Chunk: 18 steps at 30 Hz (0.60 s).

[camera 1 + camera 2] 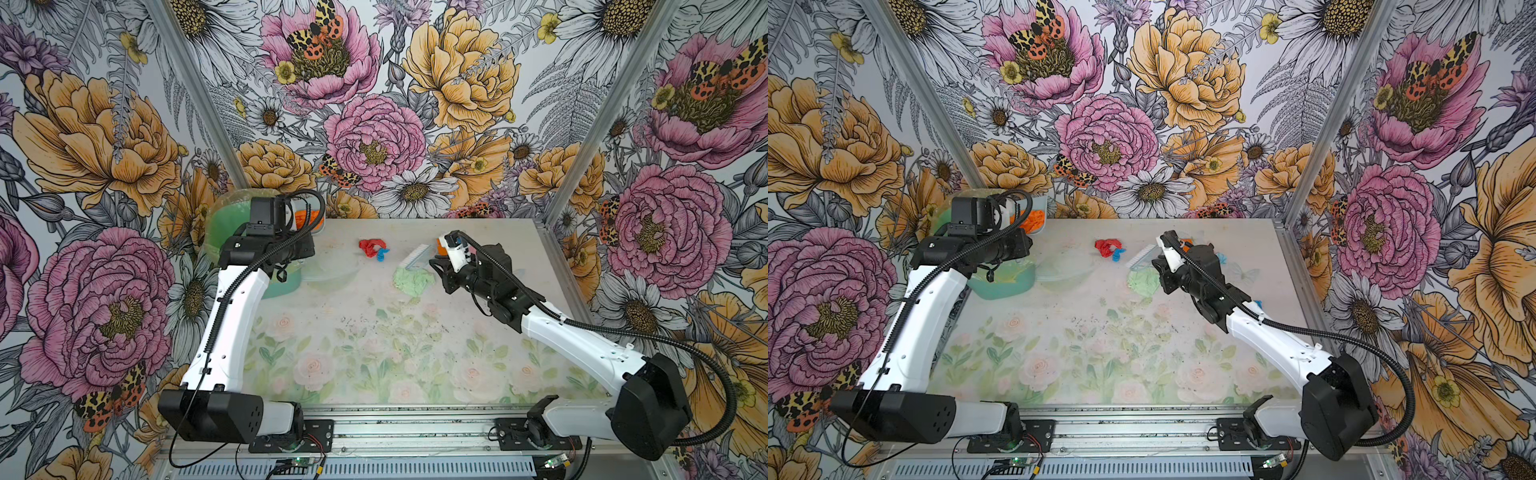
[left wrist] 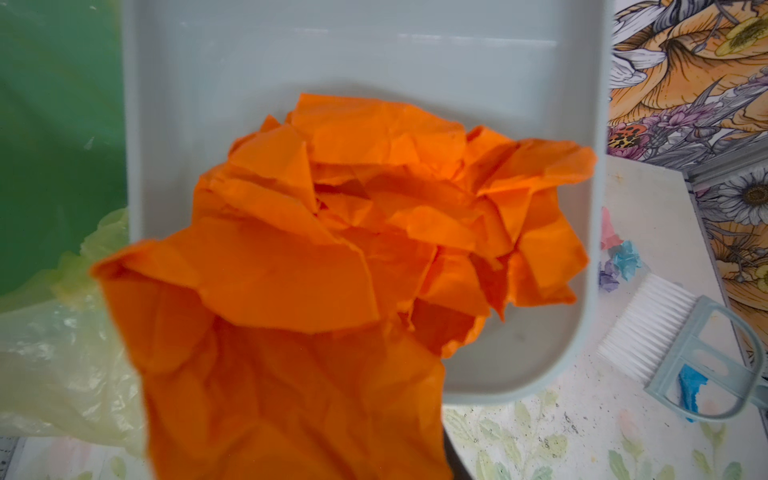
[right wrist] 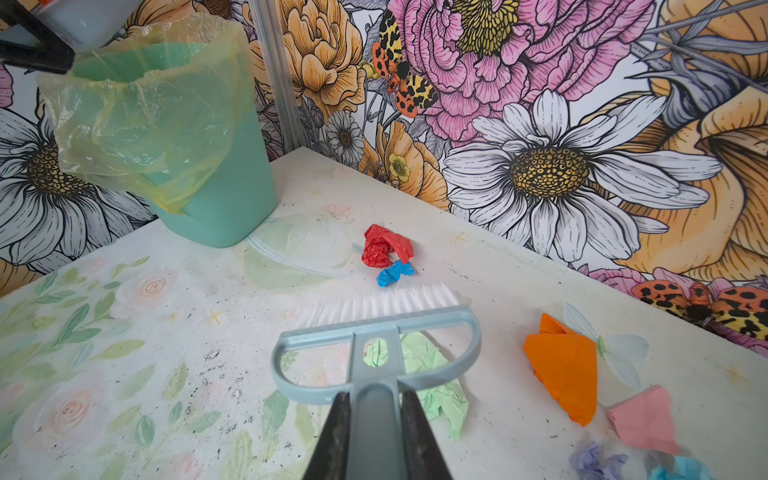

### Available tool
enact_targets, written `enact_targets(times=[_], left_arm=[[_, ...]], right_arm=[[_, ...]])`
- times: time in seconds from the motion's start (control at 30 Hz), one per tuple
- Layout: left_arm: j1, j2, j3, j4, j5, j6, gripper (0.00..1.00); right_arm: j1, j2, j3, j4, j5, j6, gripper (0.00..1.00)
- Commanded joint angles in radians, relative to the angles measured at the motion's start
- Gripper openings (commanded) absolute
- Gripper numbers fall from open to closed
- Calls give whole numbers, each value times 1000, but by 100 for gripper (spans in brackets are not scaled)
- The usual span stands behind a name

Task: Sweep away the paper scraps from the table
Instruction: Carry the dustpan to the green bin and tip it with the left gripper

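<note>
My left gripper (image 1: 296, 218) holds the grey-blue dustpan (image 2: 374, 62) raised at the back left, by the green bin (image 1: 232, 232). A big orange paper wad (image 2: 332, 249) lies in the pan and hides the fingers. My right gripper (image 3: 376, 415) is shut on the handle of the hand brush (image 3: 374, 328). Its white bristles hang in the air, over a pale green scrap (image 3: 432, 374). Red (image 3: 384, 245) and blue (image 3: 395, 273) scraps lie just beyond the bristles. Orange (image 3: 565, 370), pink (image 3: 644, 419), lilac (image 3: 594, 461) and light blue (image 3: 681, 469) scraps lie beside the right gripper.
The green bin (image 3: 216, 187) with a yellowish liner stands in the table's back left corner. A pale green printed pattern shows on the table beside it. Flowered walls close in the back and both sides. Dark specks dot the table's middle (image 1: 357, 324).
</note>
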Motion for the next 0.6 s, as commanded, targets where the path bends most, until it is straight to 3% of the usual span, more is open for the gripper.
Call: enact_targets(times=[0.0, 0.23, 0.57], left_arm=[[40, 19, 48, 4, 83, 4, 0], [119, 62, 96, 8, 187, -32, 0], [264, 80, 75, 86, 423, -122, 0]], right_arm=[[-9, -12, -1, 6, -8, 15, 0], [-10, -19, -10, 9, -9, 10, 0], [-11, -18, -6, 9, -30, -3, 0]])
